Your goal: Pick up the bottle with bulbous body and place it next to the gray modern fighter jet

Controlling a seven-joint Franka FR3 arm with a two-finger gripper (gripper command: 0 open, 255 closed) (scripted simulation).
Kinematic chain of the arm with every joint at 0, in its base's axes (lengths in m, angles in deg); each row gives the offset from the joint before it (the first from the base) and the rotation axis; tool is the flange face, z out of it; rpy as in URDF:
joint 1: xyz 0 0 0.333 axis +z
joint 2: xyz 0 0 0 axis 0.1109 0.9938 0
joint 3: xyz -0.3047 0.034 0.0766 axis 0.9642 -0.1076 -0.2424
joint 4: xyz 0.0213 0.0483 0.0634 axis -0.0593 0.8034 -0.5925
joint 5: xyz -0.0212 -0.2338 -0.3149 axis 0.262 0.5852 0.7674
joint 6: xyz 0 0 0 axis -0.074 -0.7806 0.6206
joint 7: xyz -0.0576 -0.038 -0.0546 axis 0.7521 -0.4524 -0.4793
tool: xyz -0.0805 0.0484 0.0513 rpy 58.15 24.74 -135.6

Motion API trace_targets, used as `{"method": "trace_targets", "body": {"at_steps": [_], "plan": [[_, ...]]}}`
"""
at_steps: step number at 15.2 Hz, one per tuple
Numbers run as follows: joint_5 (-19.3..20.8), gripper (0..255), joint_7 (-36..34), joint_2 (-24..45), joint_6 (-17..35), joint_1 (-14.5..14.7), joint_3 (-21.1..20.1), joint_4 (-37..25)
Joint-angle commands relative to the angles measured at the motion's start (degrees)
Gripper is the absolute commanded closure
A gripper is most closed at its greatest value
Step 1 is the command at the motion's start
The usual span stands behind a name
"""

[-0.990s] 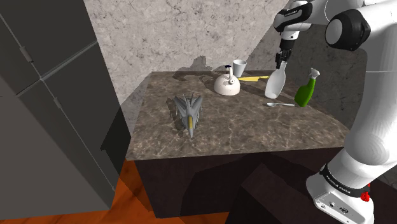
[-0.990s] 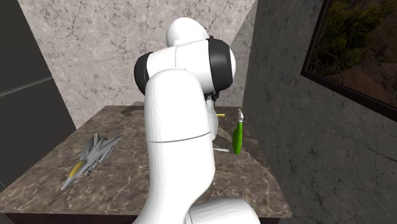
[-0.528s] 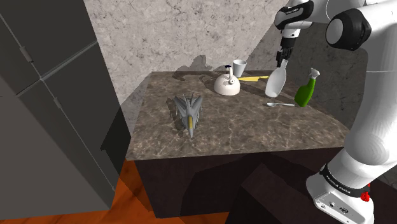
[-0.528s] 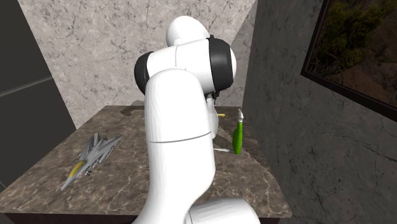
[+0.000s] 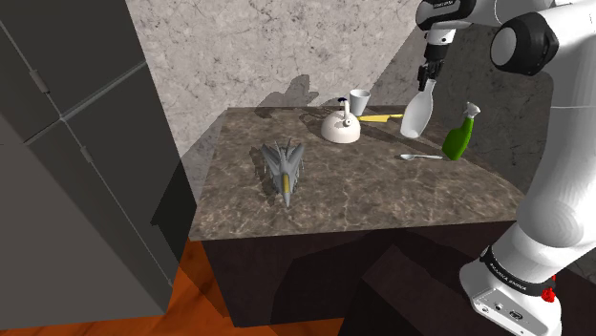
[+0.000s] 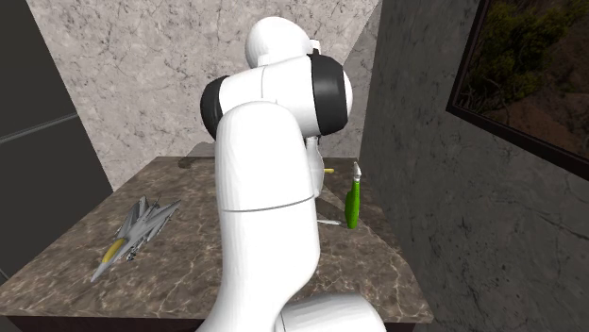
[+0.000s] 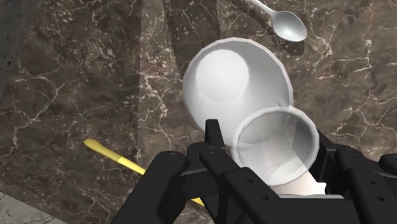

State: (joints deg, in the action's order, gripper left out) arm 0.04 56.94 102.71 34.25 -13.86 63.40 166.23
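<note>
1. Spanning the frame, a dark marble counter (image 5: 382, 196) carries everything the task needs. The carry should travel across its open middle, toward the shoulder view's left.
2. The white arm (image 5: 562, 153) reaches up from its stand at the shoulder view's lower right and hangs over the counter's far right corner. A long sweep lies ahead, best taken slowly and level.
3. The gray fighter jet (image 5: 283, 164) lies flat near the counter's front left, nose toward the front edge and well apart from the other items. The bare marble just beside its wing looks the safest landing spot.
4. The white bulbous bottle (image 5: 417, 115) hangs neck-up under the hand, tilted, and appears clear of the surface. It sits between a rounded white pot (image 5: 340, 128) and a green spray bottle (image 5: 459, 134).
5. The black gripper (image 7: 273, 153) has its fingers (image 7: 213, 137) closed on the bottle's neck, just under the open mouth, as the wrist view shows. That narrow hold could let the heavy belly swing, so more height before any sideways move seems wise.
6. A small spoon (image 7: 287, 24) lies on the marble just in front of the bottle's base. The route should pass above it and the pot.
</note>
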Motion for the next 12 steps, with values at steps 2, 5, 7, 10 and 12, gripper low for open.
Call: {"method": "trace_targets", "body": {"at_steps": [2, 5, 7, 10, 12], "plan": [[0.0, 255, 0.1, -0.1, -2.3, -0.3, 0.1, -2.2], [0.0, 255, 0.1, 0.2, -4.7, -0.7, 0.1, -5.0], [-0.1, 255, 0.1, 0.5, -6.5, -1.0, 0.2, -7.0], [-0.4, 255, 0.2, 1.1, -9.1, -1.5, 0.2, -10.3], [-0.6, 255, 0.2, 1.7, -11.0, -2.0, 0.1, -12.8]]}}
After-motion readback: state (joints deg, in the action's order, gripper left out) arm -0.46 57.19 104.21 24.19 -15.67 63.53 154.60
